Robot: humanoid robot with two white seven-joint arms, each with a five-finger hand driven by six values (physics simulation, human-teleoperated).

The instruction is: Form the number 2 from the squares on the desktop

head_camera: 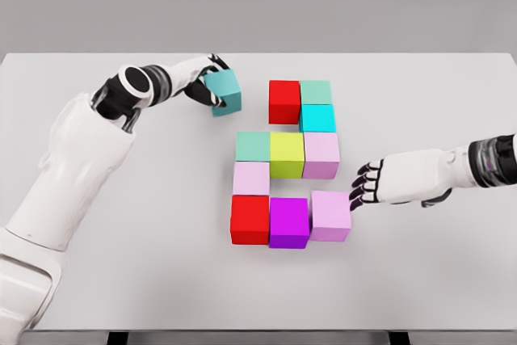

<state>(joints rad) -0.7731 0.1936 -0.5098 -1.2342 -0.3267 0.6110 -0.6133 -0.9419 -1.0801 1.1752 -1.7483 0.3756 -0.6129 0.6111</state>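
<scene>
Coloured cubes form a partial figure on the white table. The top row has a red cube and a pale green cube, with a cyan cube below it. The middle row holds a mint cube, a yellow-green cube and a pink cube. A pale pink cube sits under the mint one. The bottom row is a red cube, a magenta cube and a pink cube. My left hand is shut on a teal cube, left of the top row. My right hand has its fingertips against the bottom pink cube's right side.
The table's front edge runs along the bottom of the view, and a grey wall stands behind its far edge. My left arm stretches across the table's left part.
</scene>
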